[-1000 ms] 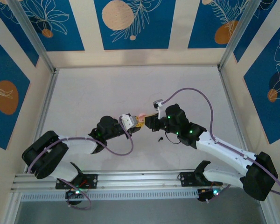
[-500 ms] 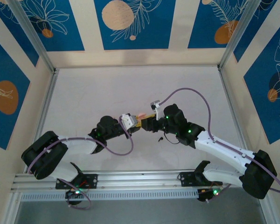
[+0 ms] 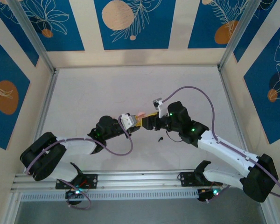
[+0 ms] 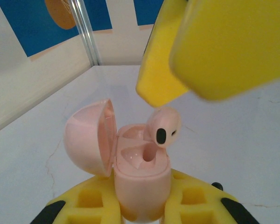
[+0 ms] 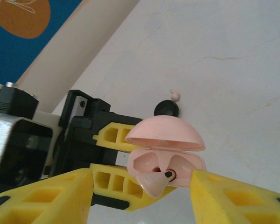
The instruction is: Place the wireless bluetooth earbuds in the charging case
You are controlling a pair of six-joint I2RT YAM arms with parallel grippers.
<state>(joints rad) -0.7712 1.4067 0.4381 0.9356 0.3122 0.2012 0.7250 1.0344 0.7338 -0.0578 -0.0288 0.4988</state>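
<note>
My left gripper (image 4: 142, 203) is shut on the pale pink charging case (image 4: 142, 179), which stands upright with its lid (image 4: 88, 137) swung open. The pink earbud (image 4: 162, 127) rests tilted at the mouth of one slot, its head sticking out. In the right wrist view the same earbud (image 5: 155, 181) leans out of the case (image 5: 186, 163). My right gripper (image 5: 142, 189) is open, its yellow fingers (image 5: 60, 196) standing apart on either side of the bud without touching it. Seen from above, both grippers meet at the case (image 3: 141, 115) at mid-table.
A small round black piece (image 5: 166, 108) and a tiny pink bit (image 5: 176, 95) lie on the white table (image 3: 107, 93) in front of the case and to its right. The black piece (image 3: 160, 138) lies close to the right arm. Framed walls enclose the table.
My right gripper has opened and let go of the pink earbud, which now stays at the case's slot. The left gripper keeps its hold on the case.
</note>
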